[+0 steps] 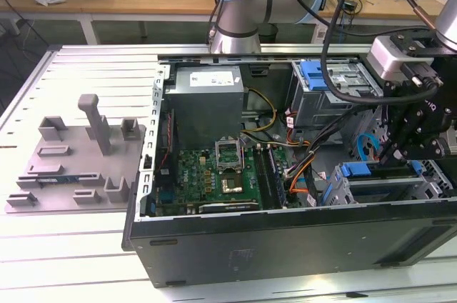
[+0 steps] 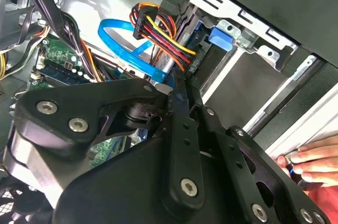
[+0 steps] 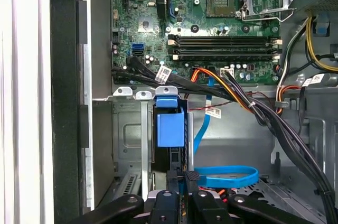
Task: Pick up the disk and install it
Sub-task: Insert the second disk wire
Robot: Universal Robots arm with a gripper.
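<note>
The disk lies in the metal drive cage at the front corner of the open computer case, on the exterior view's right. Its blue carrier frame faces up. In the first wrist view the disk stands edge-on in the cage slot, blue tab on top and dark body below. My gripper hangs over the disk's end nearest the case wall. Its fingers are drawn together on that end. In the second wrist view a sliver of blue shows between the fingertips.
A blue data cable and a black cable bundle run close beside the cage. The motherboard and power supply fill the case. A second cage carries a blue bracket. A person's hand rests by the case edge. A grey fixture sits outside.
</note>
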